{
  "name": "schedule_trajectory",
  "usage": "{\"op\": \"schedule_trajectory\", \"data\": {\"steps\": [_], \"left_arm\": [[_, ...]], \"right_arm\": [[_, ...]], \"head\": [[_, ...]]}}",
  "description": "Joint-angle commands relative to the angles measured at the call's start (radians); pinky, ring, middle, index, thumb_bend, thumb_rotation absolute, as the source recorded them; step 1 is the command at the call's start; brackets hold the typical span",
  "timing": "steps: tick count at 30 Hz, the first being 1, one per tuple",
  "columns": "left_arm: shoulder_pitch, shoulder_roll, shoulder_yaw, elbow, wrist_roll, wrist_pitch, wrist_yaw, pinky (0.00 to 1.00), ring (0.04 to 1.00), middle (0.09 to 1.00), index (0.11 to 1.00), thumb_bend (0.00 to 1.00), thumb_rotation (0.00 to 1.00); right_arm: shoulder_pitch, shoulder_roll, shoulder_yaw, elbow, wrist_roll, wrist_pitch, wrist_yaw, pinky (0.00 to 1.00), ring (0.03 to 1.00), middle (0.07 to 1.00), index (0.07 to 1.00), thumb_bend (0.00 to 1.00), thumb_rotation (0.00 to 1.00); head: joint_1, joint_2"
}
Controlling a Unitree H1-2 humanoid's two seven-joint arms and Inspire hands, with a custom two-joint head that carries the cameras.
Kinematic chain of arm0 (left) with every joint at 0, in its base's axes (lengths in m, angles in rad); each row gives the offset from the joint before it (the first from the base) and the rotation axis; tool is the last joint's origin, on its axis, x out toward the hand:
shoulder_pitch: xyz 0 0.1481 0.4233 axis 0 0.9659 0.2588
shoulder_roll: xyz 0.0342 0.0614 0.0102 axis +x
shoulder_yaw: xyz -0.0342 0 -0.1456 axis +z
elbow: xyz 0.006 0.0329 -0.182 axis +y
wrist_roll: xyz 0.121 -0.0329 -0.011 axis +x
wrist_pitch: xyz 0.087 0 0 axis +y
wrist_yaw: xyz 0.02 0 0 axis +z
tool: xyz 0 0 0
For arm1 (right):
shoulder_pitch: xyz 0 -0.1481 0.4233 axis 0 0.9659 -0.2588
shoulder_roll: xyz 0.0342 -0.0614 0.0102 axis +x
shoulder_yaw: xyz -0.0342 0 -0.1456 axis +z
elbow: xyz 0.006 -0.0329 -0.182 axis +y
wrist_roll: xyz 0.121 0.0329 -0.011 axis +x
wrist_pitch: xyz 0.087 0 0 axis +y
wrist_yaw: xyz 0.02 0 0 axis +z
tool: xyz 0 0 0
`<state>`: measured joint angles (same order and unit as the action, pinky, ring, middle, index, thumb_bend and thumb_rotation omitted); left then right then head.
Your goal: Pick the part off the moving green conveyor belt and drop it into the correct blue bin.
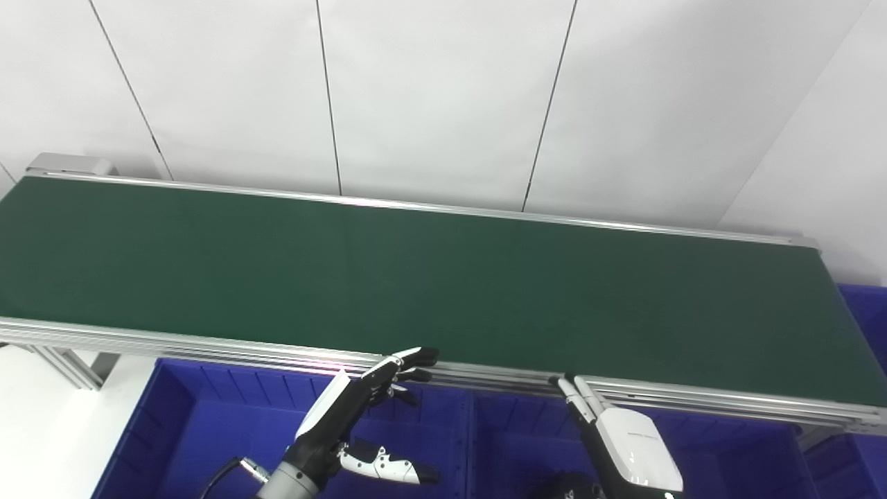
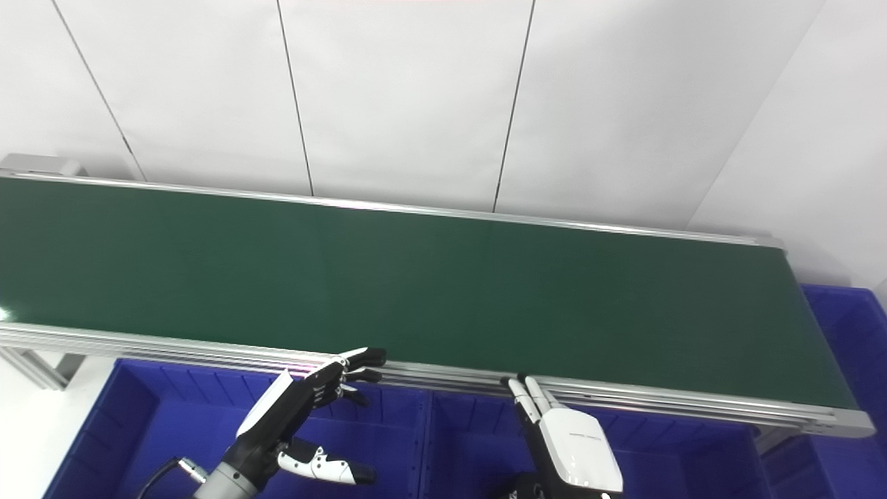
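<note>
Two deep blue plastic bins sit side by side under the near rail of the long green conveyor belt [image 1: 443,277], the left bin [image 1: 194,416] and the right bin [image 1: 513,430]; what they hold cannot be made out. Both the left hand [image 1: 360,402] and the right hand [image 1: 624,443] hover over them with fingers spread, holding nothing. No part shows on the belt.

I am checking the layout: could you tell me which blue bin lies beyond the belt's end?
The bin at far right, past the belt's right end; the others sit under its near rail.
</note>
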<state>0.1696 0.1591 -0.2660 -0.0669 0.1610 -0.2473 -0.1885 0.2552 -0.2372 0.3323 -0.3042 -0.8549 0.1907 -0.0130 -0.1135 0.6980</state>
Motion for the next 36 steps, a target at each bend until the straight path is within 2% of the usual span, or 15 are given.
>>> {"op": "schedule_trajectory", "data": {"steps": [1, 4, 6, 12, 18, 23, 36], "left_arm": [[-0.003, 0.005, 0.005, -0.017, -0.014, -0.045, -0.002, 0.65, 0.802, 0.854, 0.846, 0.88, 0.29], [-0.002, 0.007, 0.008, -0.012, -0.010, -0.053, -0.001, 0.66, 0.802, 0.852, 0.846, 0.88, 0.28], [-0.001, 0.009, 0.009, -0.010, 0.001, -0.055, 0.002, 0.67, 0.802, 0.855, 0.851, 0.88, 0.29], [0.004, 0.006, 0.017, -0.005, 0.016, -0.056, 0.008, 0.72, 0.836, 0.868, 0.864, 0.88, 0.31], [0.014, 0.000, 0.023, -0.004, 0.035, -0.053, 0.017, 0.76, 0.856, 0.884, 0.878, 0.90, 0.34], [0.020, -0.003, 0.023, 0.003, 0.039, -0.064, 0.023, 0.79, 0.889, 0.917, 0.905, 0.89, 0.36], [0.024, -0.032, 0.034, 0.009, 0.029, -0.072, 0.036, 0.82, 0.905, 0.932, 0.922, 0.89, 0.35]], "right_arm": [[0.016, 0.037, -0.040, -0.045, 0.136, -0.094, -0.060, 0.84, 0.977, 1.000, 1.000, 0.86, 0.12], [0.036, 0.058, -0.083, -0.050, 0.305, -0.146, -0.038, 0.82, 0.972, 1.000, 1.000, 0.85, 0.24], [0.041, 0.064, -0.099, -0.050, 0.379, -0.163, -0.023, 0.83, 0.959, 1.000, 1.000, 0.87, 0.31], [0.051, 0.070, -0.118, -0.030, 0.556, -0.228, 0.012, 0.85, 0.931, 0.975, 1.000, 0.91, 0.37], [0.055, 0.075, -0.120, -0.012, 0.592, -0.255, 0.018, 0.82, 0.910, 0.950, 1.000, 0.93, 0.42], [0.061, 0.074, -0.120, -0.010, 0.633, -0.252, 0.039, 0.87, 0.925, 0.949, 1.000, 0.91, 0.38], [0.056, 0.072, -0.125, 0.006, 0.657, -0.264, 0.062, 0.88, 0.927, 0.947, 1.000, 0.91, 0.36]], "head": [[0.004, -0.006], [0.005, -0.011], [0.007, -0.014], [0.016, -0.030], [0.027, -0.048], [0.042, -0.055], [0.055, -0.062]]}}
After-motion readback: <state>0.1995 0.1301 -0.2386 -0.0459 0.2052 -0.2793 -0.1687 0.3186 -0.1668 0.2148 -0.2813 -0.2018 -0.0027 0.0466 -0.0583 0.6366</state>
